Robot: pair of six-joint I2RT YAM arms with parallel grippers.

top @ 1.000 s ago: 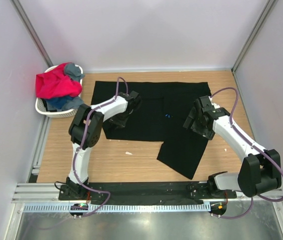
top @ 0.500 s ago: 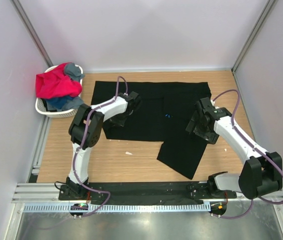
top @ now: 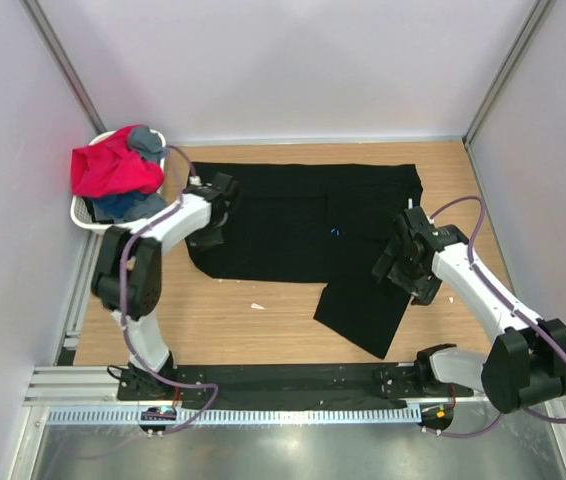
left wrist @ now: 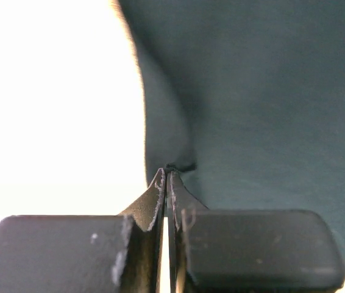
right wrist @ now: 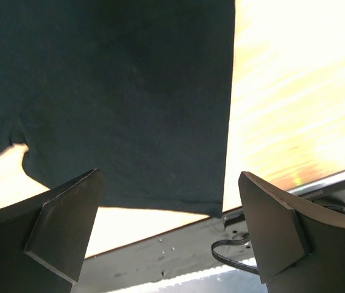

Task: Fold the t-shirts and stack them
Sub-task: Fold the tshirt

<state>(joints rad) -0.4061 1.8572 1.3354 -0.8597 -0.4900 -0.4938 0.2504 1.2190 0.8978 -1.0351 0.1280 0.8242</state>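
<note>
A large black t-shirt (top: 293,225) lies spread over the wooden table, with one flap (top: 363,310) reaching toward the near edge. A tiny light-blue print (top: 334,233) marks its middle. My left gripper (top: 223,192) is at the shirt's left side, shut on a pinch of black cloth (left wrist: 178,146); its fingertips (left wrist: 160,183) meet at the fabric's edge. My right gripper (top: 391,262) hovers open over the flap. In the right wrist view the gripper (right wrist: 171,220) has its fingers (right wrist: 69,220) wide apart, and the black cloth (right wrist: 117,104) lies beneath them, not gripped.
A white laundry basket (top: 85,216) stands at the back left, holding red-pink (top: 113,170), grey (top: 146,141) and blue (top: 123,206) tees. A small white scrap (top: 257,306) lies on the wood. Walls close in both sides; a metal rail (top: 293,412) runs along the near edge.
My left gripper has shut on the black cloth and swung left, toward the basket, carrying the shirt's left side with it. The right arm has shifted slightly nearer, still open.
</note>
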